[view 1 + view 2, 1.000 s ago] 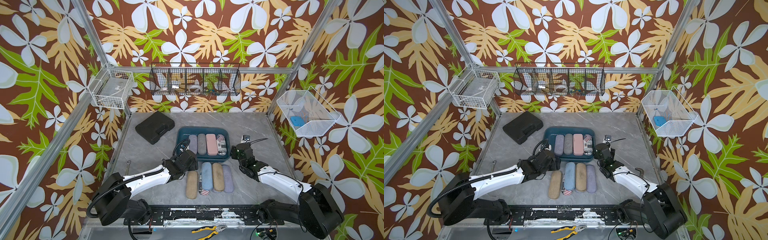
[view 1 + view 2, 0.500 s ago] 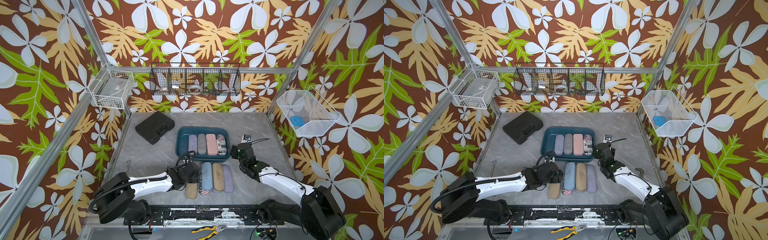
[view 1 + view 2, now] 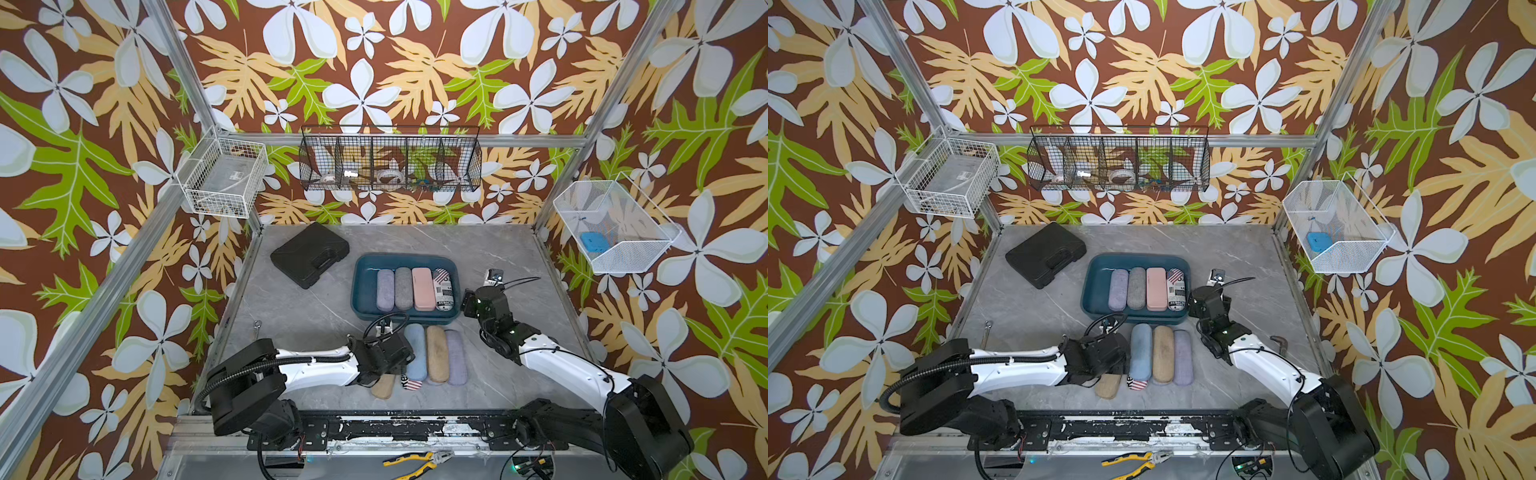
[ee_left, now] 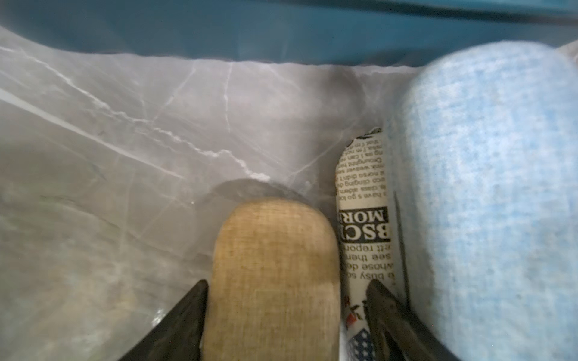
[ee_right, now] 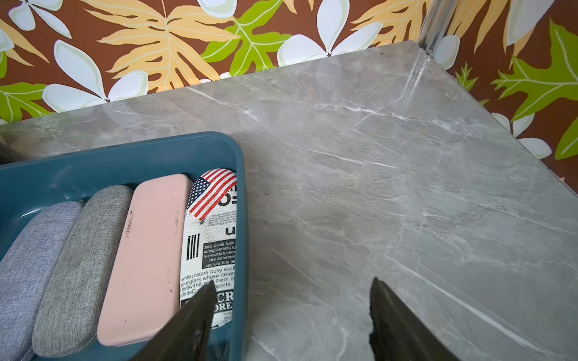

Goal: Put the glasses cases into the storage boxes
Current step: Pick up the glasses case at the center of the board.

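Observation:
The dark teal storage box (image 3: 405, 259) (image 5: 125, 150) holds a lavender, a grey, a pink (image 3: 423, 289) and a flag-print glasses case (image 5: 212, 218) side by side. In front of it on the table lie a light blue case (image 3: 415, 353) (image 4: 488, 187), a tan one (image 3: 437, 353) and a lavender one (image 3: 456, 357). My left gripper (image 4: 284, 300) (image 3: 392, 368) is low over the leftmost tan case (image 4: 275, 281) (image 3: 1108, 385). Its jaws straddle that case: one finger is against its side, the other is over the newspaper-print case (image 4: 362, 218) beside it. My right gripper (image 5: 292, 297) (image 3: 469, 299) hangs open and empty at the box's right near corner.
A black tool case (image 3: 309, 254) lies at the back left of the grey marble table (image 3: 498, 257). White wire baskets (image 3: 224, 178) (image 3: 613, 226) hang on the side walls and a black one (image 3: 390, 160) on the back wall. Pliers (image 3: 415, 461) lie on the front rail.
My left arm drew back from the box's front edge toward the near side and came down over the leftmost tan case. The right arm has not moved.

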### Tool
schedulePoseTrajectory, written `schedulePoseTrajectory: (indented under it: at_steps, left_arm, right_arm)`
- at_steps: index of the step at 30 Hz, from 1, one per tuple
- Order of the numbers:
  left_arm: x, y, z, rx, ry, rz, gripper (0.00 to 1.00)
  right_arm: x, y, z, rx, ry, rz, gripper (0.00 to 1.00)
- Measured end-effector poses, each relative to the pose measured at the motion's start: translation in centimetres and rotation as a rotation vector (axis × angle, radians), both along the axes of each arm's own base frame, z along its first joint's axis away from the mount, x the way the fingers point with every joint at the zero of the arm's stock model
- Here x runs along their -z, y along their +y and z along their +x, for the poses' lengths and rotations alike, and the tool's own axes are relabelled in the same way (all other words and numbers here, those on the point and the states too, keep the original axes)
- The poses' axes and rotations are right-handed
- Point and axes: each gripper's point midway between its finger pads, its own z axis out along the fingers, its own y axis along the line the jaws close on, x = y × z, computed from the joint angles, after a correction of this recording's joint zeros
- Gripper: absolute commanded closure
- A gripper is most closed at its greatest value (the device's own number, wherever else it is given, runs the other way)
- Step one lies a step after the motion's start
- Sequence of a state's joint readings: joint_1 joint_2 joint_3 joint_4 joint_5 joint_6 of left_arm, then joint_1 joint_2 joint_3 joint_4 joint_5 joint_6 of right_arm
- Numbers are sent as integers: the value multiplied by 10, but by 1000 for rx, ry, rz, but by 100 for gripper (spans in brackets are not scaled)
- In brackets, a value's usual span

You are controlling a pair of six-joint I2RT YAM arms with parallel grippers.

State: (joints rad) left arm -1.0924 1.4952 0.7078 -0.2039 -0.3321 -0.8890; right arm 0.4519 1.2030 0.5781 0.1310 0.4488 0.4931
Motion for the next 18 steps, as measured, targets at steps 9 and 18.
schedulePoseTrajectory:
  at_steps: [9,18]
  left_arm:
    - [3,4,-3,-18,9,13,25]
    - [4,21,-13,-22,33,63,25]
  right_arm:
    - [4,1,0,-3,11,-3,24]
    - [5,1,1,-3,13,-4,24]
